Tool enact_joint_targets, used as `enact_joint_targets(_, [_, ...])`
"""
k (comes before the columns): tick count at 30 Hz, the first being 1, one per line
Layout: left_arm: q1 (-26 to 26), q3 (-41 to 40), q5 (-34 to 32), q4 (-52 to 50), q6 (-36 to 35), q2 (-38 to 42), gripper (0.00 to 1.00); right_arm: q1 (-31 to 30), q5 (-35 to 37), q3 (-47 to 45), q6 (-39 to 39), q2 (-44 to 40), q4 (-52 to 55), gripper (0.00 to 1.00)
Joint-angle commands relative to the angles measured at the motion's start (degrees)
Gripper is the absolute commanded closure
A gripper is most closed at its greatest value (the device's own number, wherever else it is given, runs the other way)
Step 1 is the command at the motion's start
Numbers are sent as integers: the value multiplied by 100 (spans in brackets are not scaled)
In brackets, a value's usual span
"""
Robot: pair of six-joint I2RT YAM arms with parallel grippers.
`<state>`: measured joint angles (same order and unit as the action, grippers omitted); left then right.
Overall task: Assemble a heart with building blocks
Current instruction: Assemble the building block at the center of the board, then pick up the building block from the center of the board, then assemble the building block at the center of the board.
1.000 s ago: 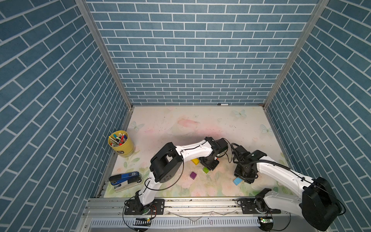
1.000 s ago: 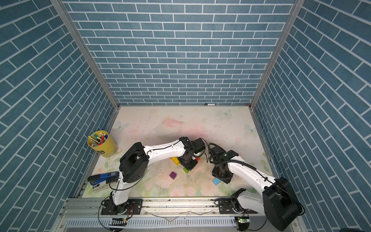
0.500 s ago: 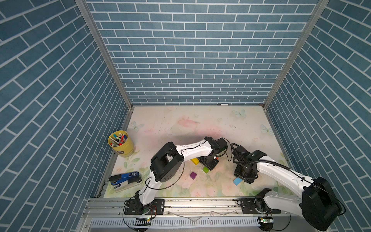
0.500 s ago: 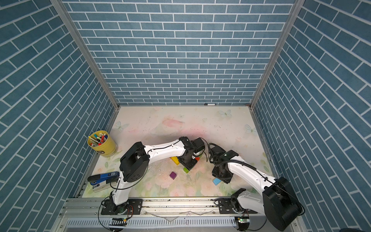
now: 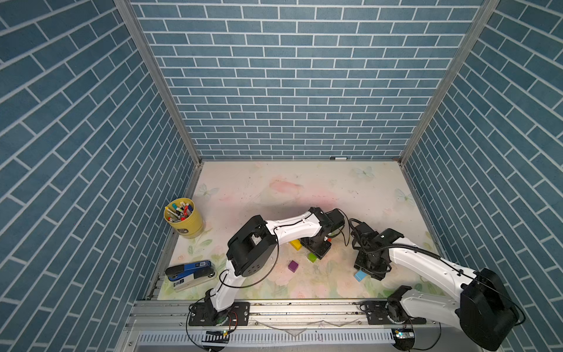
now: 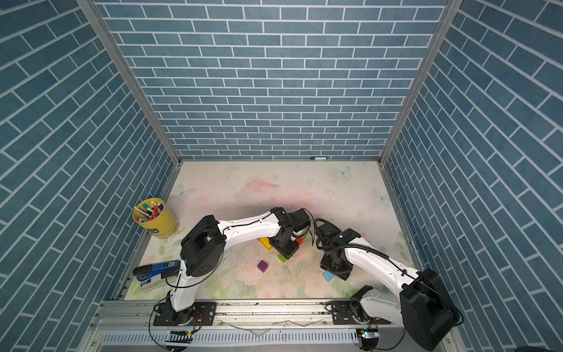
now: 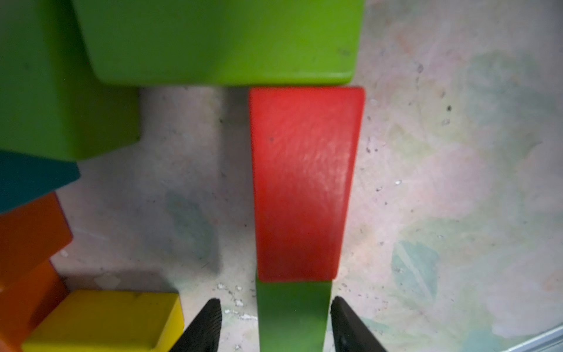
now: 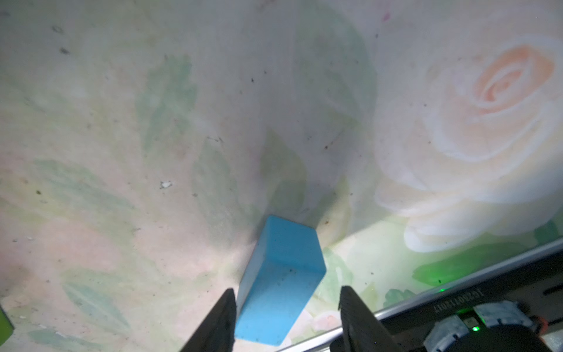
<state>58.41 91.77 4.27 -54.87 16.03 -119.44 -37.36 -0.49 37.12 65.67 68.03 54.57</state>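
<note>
Standing unfinished just behind the purple cube [image 5: 293,266]: the heart [image 7: 213,39], one side open, tip not yet joined. Left gripper [image 7: 274,301]: behind the cube, jaws parted astride a green brick [image 7: 292,320], not gripping; the brick lies end to end with the red brick [image 7: 301,183], apparently lengthening that side. Right gripper [image 8: 287,289]: well right of the cube, jaws loose around the light-blue brick [image 8: 286,259], gap on one side; probably the next piece.

Walls [image 5: 289,91]: three, blue brick-pattern panels, white mortar lines, well apart from left gripper [image 7: 275,323] and right gripper [image 8: 286,317].
Corner posts [image 5: 161,85]: bare aluminium.
Floor mat [image 5: 274,189]: pale floral print, scuffed, directly beneath both grippers; rose motif [image 8: 487,106] near right gripper.
Front rail [image 5: 304,309]: aluminium, near right gripper.
Light: even, soft shadows.
</note>
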Motion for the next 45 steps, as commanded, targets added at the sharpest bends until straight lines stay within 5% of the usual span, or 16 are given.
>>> enact_joint_targets(1, [-14, -90, -60, -201, 46, 457, 37, -84, -10, 181, 122, 177, 90, 44])
enact_joint_targets(11, [-430, -958, -221, -236, 567, 1692, 34, -118, 35, 120, 44, 512, -4, 56])
enact_joint_targets(15, [-808, -1552, -305, -153, 987, 2205, 36, -226, 152, 372, -260, 572, -40, 80])
enact_joint_targets(19, [-1495, -2409, -173, 111, 1638, 3040, 39, -742, 61, 1101, -1416, 835, -217, 88])
enact_joint_targets(28, [-2671, -3617, 222, 569, 2237, 4497, 41, -2559, 130, 3307, -3400, 2737, 248, 90])
enact_joint_targets(45, [-2980, -4182, 440, 776, 2237, 4746, 42, -2694, 618, 4890, -4587, 4122, 677, 90])
